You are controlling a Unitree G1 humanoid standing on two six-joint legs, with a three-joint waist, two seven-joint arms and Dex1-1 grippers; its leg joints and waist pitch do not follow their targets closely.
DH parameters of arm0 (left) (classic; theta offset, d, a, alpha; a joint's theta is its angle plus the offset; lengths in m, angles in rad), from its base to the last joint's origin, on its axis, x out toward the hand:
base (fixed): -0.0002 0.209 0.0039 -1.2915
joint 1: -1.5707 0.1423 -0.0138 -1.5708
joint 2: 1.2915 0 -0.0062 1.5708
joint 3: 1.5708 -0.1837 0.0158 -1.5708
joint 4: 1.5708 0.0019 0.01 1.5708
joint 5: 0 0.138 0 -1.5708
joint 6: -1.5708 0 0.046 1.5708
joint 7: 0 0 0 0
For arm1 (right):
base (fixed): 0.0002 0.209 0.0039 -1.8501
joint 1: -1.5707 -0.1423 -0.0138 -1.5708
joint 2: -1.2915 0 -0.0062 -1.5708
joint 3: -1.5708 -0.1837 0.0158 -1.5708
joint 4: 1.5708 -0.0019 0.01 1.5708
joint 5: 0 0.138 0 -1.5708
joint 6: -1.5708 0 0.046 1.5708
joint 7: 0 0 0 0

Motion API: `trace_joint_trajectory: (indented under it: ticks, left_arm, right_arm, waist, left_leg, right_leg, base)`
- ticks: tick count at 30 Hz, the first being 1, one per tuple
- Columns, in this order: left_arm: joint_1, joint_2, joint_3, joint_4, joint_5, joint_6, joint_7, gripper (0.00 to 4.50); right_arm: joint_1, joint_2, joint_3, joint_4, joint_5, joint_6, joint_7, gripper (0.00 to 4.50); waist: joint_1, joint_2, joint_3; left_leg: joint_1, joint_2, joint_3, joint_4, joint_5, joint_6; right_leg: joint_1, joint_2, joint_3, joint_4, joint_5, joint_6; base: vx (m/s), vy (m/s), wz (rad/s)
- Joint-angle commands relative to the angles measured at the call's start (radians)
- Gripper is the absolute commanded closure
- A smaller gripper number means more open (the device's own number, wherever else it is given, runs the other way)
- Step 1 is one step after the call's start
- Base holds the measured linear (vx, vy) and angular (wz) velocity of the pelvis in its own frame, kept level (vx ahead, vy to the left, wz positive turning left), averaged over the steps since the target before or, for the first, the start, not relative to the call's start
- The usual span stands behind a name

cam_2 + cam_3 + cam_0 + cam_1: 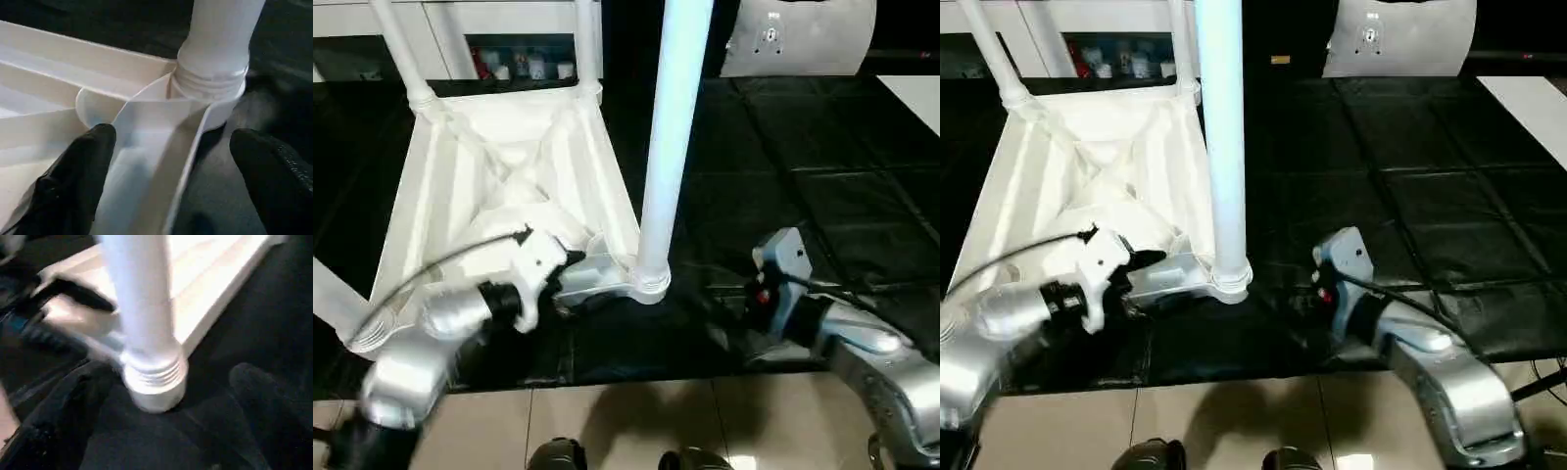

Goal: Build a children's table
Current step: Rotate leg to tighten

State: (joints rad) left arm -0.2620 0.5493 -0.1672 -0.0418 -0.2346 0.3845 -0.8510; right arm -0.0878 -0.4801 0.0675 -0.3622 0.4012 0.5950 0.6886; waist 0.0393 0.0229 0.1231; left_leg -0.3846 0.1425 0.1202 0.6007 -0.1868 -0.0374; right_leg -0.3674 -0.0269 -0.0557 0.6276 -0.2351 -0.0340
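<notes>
The children's table (499, 176) lies upside down on the black-covered work table (803, 176), ribbed underside up. White tube legs rise from its corner sockets. The near-right leg (671, 137) stands in its socket (649, 282) by the table's front edge. My left gripper (570, 284) is open at that corner. In the left wrist view its fingers (83, 171) straddle the rim beside the leg base (215, 73). My right gripper (171, 382) is open just right of the same socket (154, 382), with its dark fingers (264, 401) spread on either side.
A flat white rounded panel (798, 39) leans at the back right. White shelving with small items (519, 64) stands behind the work table. The tiled floor (636, 421) begins right at the front edge, close to the socket. A white surface (915, 98) lies far right.
</notes>
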Motion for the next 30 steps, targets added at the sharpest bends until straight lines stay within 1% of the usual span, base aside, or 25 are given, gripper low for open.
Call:
trace_joint_trajectory:
  ticks: [1,3,4,6,7,8,10,11,13,14,15,16,17,18,19,20,23,24,25,26,30]
  left_arm:
    - [-0.017,0.009,-0.015,0.046,-0.006,-0.032,-0.07,0.65]
    - [-0.045,0.017,-0.032,0.085,-0.01,-0.036,-0.12,0.7]
    - [-0.071,0.019,-0.049,0.118,-0.011,-0.041,-0.159,1.0]
    - [-0.094,0.016,-0.065,0.151,-0.002,-0.052,-0.182,1.07]
    - [-0.11,0.012,-0.074,0.179,0.006,-0.064,-0.192,1.12]
    - [-0.122,0.008,-0.084,0.201,0.015,-0.079,-0.202,1.2]
    - [-0.139,-0.002,-0.094,0.235,0.029,-0.103,-0.209,1.49]
    - [-0.146,-0.01,-0.097,0.25,0.034,-0.103,-0.207,1.49]
    - [-0.15,-0.013,-0.103,0.262,0.046,-0.104,-0.202,1.73]
    - [-0.153,-0.015,-0.107,0.27,0.054,-0.105,-0.199,1.73]
    - [-0.158,-0.019,-0.108,0.284,0.061,-0.099,-0.19,1.83]
    - [-0.161,-0.021,-0.109,0.293,0.066,-0.097,-0.185,1.95]
    - [-0.165,-0.022,-0.11,0.304,0.071,-0.096,-0.183,2.04]
    - [-0.169,-0.02,-0.112,0.309,0.073,-0.092,-0.182,2.12]
    - [-0.171,-0.019,-0.113,0.313,0.073,-0.093,-0.183,2.19]
    - [-0.174,-0.019,-0.113,0.318,0.071,-0.094,-0.185,2.19]
    - [-0.183,-0.024,-0.108,0.329,0.067,-0.096,-0.196,2.46]
    - [-0.186,-0.025,-0.11,0.332,0.069,-0.098,-0.2,2.46]
    - [-0.188,-0.027,-0.111,0.335,0.071,-0.1,-0.204,2.51]
    - [-0.189,-0.029,-0.114,0.336,0.074,-0.101,-0.207,2.76]
    - [-0.194,-0.027,-0.13,0.338,0.087,-0.103,-0.221,2.91]
  right_arm:
    - [0.0,-0.01,0.009,0.012,0.017,-0.021,0.031,0.0]
    - [-0.004,-0.018,0.011,0.023,0.013,-0.031,0.04,0.0]
    - [-0.008,-0.027,0.015,0.03,0.007,-0.043,0.053,0.0]
    - [-0.009,-0.032,0.017,0.036,-0.007,-0.058,0.058,0.0]
    - [-0.009,-0.035,0.018,0.041,-0.018,-0.07,0.061,0.0]
    - [-0.008,-0.038,0.018,0.043,-0.023,-0.075,0.063,0.0]
    - [-0.005,-0.042,0.019,0.044,-0.027,-0.08,0.067,0.0]
    - [-0.002,-0.043,0.018,0.042,-0.027,-0.083,0.07,0.0]
    - [0.002,-0.043,0.016,0.039,-0.026,-0.083,0.069,0.0]
    - [0.003,-0.043,0.014,0.038,-0.026,-0.082,0.067,0.0]
    - [0.004,-0.041,0.013,0.038,-0.025,-0.081,0.064,0.0]
    - [0.004,-0.039,0.011,0.038,-0.023,-0.078,0.059,0.0]
    - [0.003,-0.037,0.009,0.04,-0.021,-0.076,0.054,0.0]
    - [0.0,-0.037,0.01,0.043,-0.022,-0.077,0.051,0.0]
    - [-0.001,-0.037,0.01,0.045,-0.023,-0.079,0.051,0.0]
    - [-0.003,-0.036,0.011,0.049,-0.024,-0.081,0.049,0.0]
    - [-0.006,-0.033,0.012,0.057,-0.028,-0.086,0.05,0.0]
    - [-0.008,-0.032,0.013,0.06,-0.029,-0.088,0.05,0.0]
    - [-0.009,-0.032,0.015,0.063,-0.031,-0.089,0.05,0.0]
    - [-0.01,-0.033,0.017,0.064,-0.034,-0.091,0.051,0.0]
    - [-0.009,-0.033,0.019,0.064,-0.032,-0.09,0.047,0.0]
  waist:
    - [0.004,-0.003,-0.071]
    - [0.005,-0.001,-0.073]
    - [0.006,0.001,-0.076]
    - [0.008,0.001,-0.076]
    - [0.008,0.001,-0.079]
    - [0.01,0.003,-0.081]
    - [0.012,0.0,-0.08]
    - [0.015,0.002,-0.084]
    - [0.018,0.0,-0.086]
    - [0.018,0.001,-0.086]
    - [0.018,0.0,-0.086]
    - [0.02,0.0,-0.086]
    - [0.019,-0.004,-0.086]
    - [0.023,0.001,-0.085]
    - [0.023,0.0,-0.085]
    - [0.023,-0.004,-0.086]
    - [0.023,-0.002,-0.087]
    - [0.023,-0.004,-0.088]
    - [0.024,-0.004,-0.088]
    - [0.024,-0.005,-0.088]
    - [0.025,-0.003,-0.089]
  left_leg:
    - [0.011,0.081,-0.02,-0.072,-0.085,0.086]
    - [0.013,0.083,-0.019,-0.071,-0.083,0.084]
    - [0.015,0.085,-0.019,-0.07,-0.076,0.088]
    - [0.015,0.086,-0.018,-0.07,-0.072,0.089]
    - [0.014,0.086,-0.017,-0.069,-0.066,0.091]
    - [0.014,0.086,-0.017,-0.067,-0.069,0.091]
    - [0.012,0.085,-0.016,-0.067,-0.067,0.095]
    - [0.013,0.086,-0.015,-0.065,-0.065,0.093]
    - [0.013,0.088,-0.015,-0.065,-0.054,0.097]
    - [0.013,0.089,-0.015,-0.064,-0.053,0.098]
    - [0.013,0.088,-0.015,-0.064,-0.051,0.101]
    - [0.014,0.089,-0.014,-0.063,-0.053,0.102]
    - [0.013,0.087,-0.012,-0.063,-0.054,0.102]
    - [0.015,0.087,-0.012,-0.063,-0.063,0.098]
    - [0.015,0.088,-0.011,-0.063,-0.064,0.095]
    - [0.014,0.088,-0.011,-0.064,-0.062,0.092]
    - [0.014,0.089,-0.011,-0.064,-0.062,0.091]
    - [0.014,0.088,-0.01,-0.063,-0.06,0.093]
    - [0.013,0.087,-0.01,-0.063,-0.058,0.093]
    - [0.013,0.087,-0.01,-0.062,-0.054,0.094]
    - [0.014,0.089,-0.011,-0.062,-0.055,0.095]
  right_leg:
    - [0.046,-0.129,0.067,-0.075,0.003,-0.216]
    - [0.046,-0.13,0.066,-0.073,-0.006,-0.227]
    - [0.046,-0.129,0.066,-0.072,0.0,-0.235]
    - [0.046,-0.13,0.066,-0.07,0.012,-0.242]
    - [0.047,-0.129,0.066,-0.068,0.025,-0.246]
    - [0.049,-0.131,0.066,-0.067,0.025,-0.25]
    - [0.05,-0.13,0.066,-0.071,0.022,-0.251]
    - [0.052,-0.132,0.066,-0.068,0.024,-0.253]
    - [0.052,-0.131,0.065,-0.065,0.042,-0.258]
    - [0.052,-0.131,0.065,-0.065,0.044,-0.259]
    - [0.051,-0.13,0.065,-0.064,0.047,-0.261]
    - [0.051,-0.132,0.065,-0.065,0.043,-0.263]
    - [0.052,-0.13,0.065,-0.066,0.036,-0.261]
    - [0.05,-0.132,0.065,-0.068,0.014,-0.26]
    - [0.05,-0.131,0.065,-0.069,0.008,-0.258]
    - [0.052,-0.131,0.065,-0.068,0.007,-0.256]
    - [0.05,-0.131,0.064,-0.067,0.007,-0.257]
    - [0.051,-0.131,0.064,-0.067,0.008,-0.256]
    - [0.051,-0.132,0.064,-0.067,0.009,-0.256]
    - [0.051,-0.131,0.064,-0.066,0.012,-0.255]
    - [0.05,-0.131,0.064,-0.066,0.015,-0.254]
  base:
    - [0.0,0.0,0.0]
    - [0.0,0.0,0.0]
    - [0.0,0.0,0.0]
    - [0.0,0.0,0.0]
    - [0.0,0.0,0.0]
    - [0.0,0.0,0.0]
    - [0.0,0.0,0.0]
    - [0.0,0.0,0.0]
    - [0.0,0.0,0.0]
    - [0.0,0.0,0.0]
    - [0.0,0.0,0.0]
    - [0.0,0.0,0.0]
    - [0.0,0.0,0.0]
    - [0.0,0.0,0.0]
    - [0.0,0.0,0.0]
    - [0.0,0.0,0.0]
    - [0.0,0.0,0.0]
    - [0.0,0.0,0.0]
    - [0.0,0.0,0.0]
    - [0.0,0.0,0.0]
    - [0.0,0.0,0.0]
